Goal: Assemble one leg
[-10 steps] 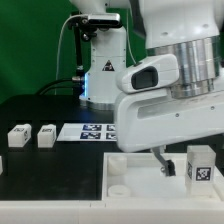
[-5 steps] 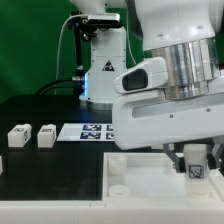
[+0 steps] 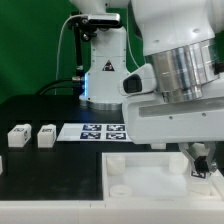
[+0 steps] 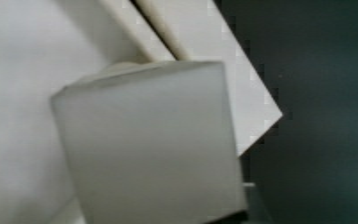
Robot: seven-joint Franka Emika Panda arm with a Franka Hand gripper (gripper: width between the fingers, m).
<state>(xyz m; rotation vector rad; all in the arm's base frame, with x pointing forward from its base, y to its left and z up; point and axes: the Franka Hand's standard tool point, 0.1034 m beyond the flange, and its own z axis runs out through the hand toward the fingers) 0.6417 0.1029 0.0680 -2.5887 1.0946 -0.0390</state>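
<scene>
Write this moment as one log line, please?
end effector: low at large flat white piece, state unclear | small white tagged leg blocks: on black table, untouched | marker board: behind

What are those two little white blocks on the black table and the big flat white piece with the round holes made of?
The two small white blocks look like moulded plastic: uniform matte white, rounded edges, each with what seems a printed tag on its face. The large flat white piece appears to be the same matte plastic, with a smooth round socket near its corner. The black table looks like dull, non-reflective board or cloth; I cannot tell which.
</scene>
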